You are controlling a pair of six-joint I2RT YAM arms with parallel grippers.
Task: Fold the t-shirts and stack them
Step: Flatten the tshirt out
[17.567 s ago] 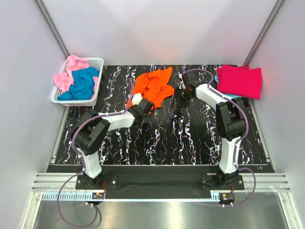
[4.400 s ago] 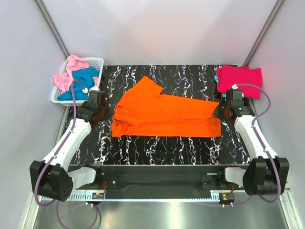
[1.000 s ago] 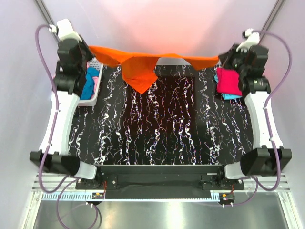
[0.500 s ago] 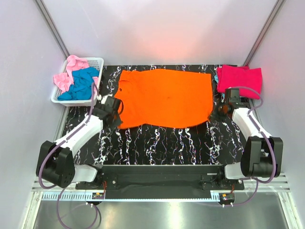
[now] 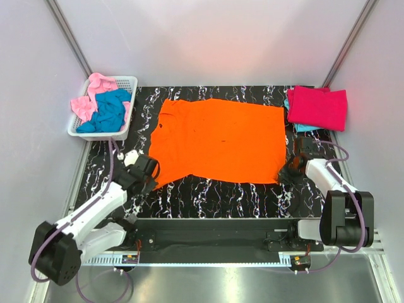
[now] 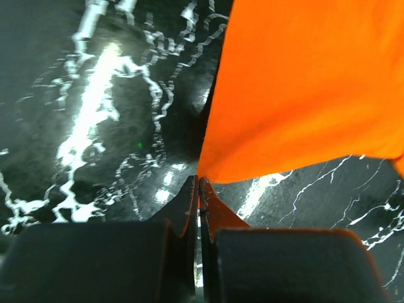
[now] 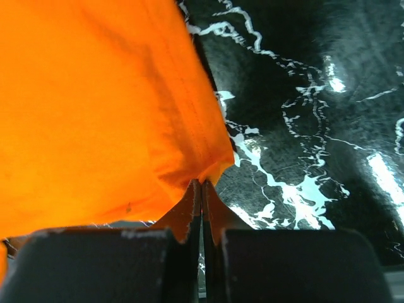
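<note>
the orange t-shirt [image 5: 218,139] is spread flat on the table [image 5: 208,192], long axis left to right. its near corners are seemingly pinched in the closed left gripper [image 6: 199,184] and right gripper [image 7: 202,187], with the cloth lying beyond both.

Orange t-shirt [image 5: 218,139]; black, white-veined table [image 5: 208,197]

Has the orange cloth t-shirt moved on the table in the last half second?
Yes. The orange cloth t-shirt has slid toward the near side: its far edge now lies further from the far rim of the black marbled table.
</note>
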